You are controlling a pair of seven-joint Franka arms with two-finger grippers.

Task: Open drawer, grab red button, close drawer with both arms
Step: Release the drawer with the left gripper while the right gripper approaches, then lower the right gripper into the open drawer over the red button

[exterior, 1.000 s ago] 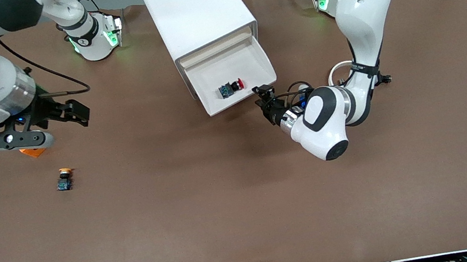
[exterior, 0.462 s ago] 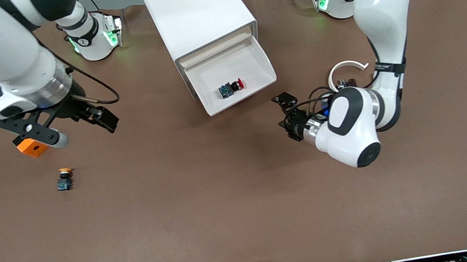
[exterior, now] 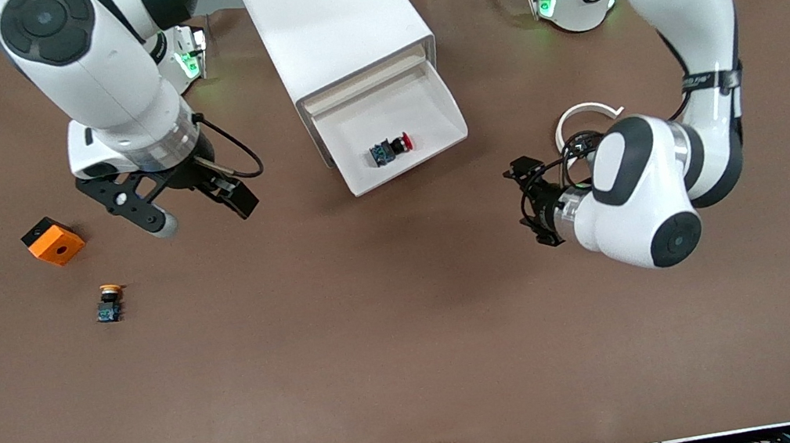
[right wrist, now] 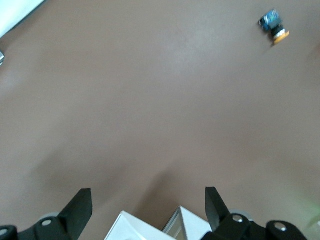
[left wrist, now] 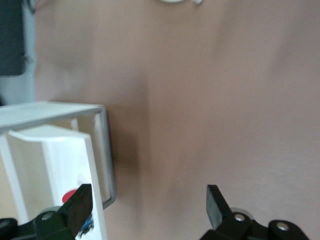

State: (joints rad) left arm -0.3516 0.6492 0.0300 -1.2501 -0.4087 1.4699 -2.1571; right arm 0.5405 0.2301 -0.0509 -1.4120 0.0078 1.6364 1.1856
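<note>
The drawer (exterior: 436,105) stands pulled out of the white cabinet (exterior: 331,17). The red-capped button (exterior: 391,148) lies on its side in it. My right gripper (exterior: 202,214) is open and empty over the bare table between the orange cube and the drawer. My left gripper (exterior: 529,206) is open and empty, well above the table, off the drawer's front corner toward the left arm's end. The left wrist view shows its open fingers, the drawer (left wrist: 65,150) and a bit of the button's red cap (left wrist: 70,196). The right wrist view shows the cabinet's corner (right wrist: 150,227) between open fingers.
An orange cube (exterior: 53,241) and a yellow-orange-capped button (exterior: 109,302) lie toward the right arm's end; the button also shows in the right wrist view (right wrist: 273,22). A white ring (exterior: 584,114) lies by the left arm's forearm.
My right gripper has swung from over the orange cube toward the drawer. My left gripper has drawn back from the drawer's front lip toward the left arm's end. The drawer stays open.
</note>
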